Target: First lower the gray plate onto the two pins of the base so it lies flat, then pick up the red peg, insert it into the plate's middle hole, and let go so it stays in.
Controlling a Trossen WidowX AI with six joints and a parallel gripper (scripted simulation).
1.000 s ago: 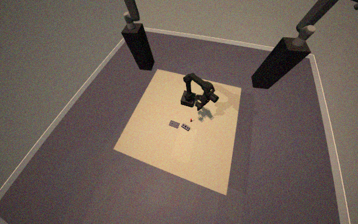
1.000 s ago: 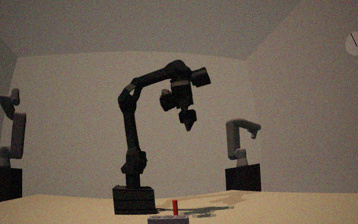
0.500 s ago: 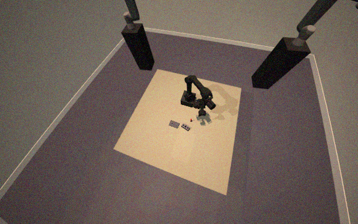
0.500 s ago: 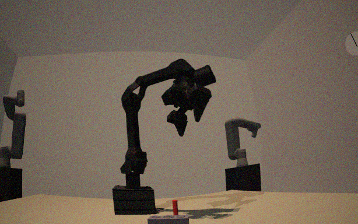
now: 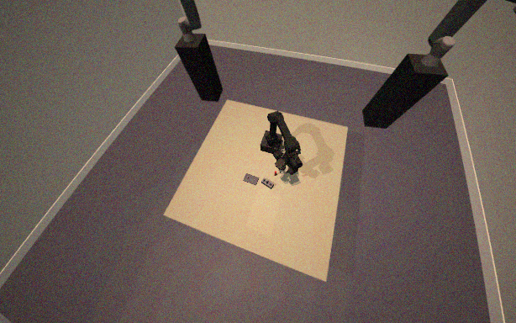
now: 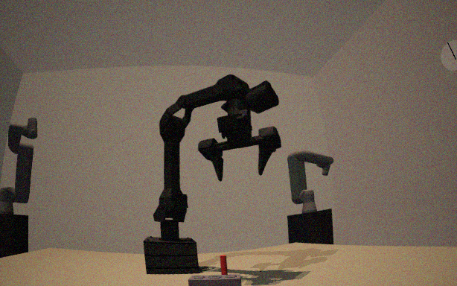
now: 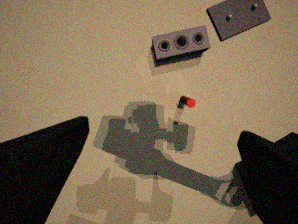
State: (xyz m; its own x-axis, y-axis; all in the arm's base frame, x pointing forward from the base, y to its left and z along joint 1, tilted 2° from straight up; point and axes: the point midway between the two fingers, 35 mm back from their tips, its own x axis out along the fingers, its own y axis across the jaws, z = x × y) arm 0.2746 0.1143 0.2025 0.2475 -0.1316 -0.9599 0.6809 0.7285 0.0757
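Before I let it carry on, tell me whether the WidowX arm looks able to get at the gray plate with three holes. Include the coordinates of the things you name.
Probably yes: the jaws [image 6: 240, 178] are open and hold nothing, and the three-holed gray plate [image 5: 267, 182] [image 6: 214, 281] [image 7: 180, 44] has nothing on top.

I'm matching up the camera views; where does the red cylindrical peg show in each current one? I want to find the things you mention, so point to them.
Top: red cylindrical peg [image 5: 276, 173] [image 6: 223, 265] [image 7: 189, 102], just below centre.
Exterior: bottom edge, near the middle.
Wrist: right of centre, slightly above mid-height.
Shared landmark: the gray block with three holes [image 5: 267, 182] [image 6: 214, 281] [image 7: 172, 46].
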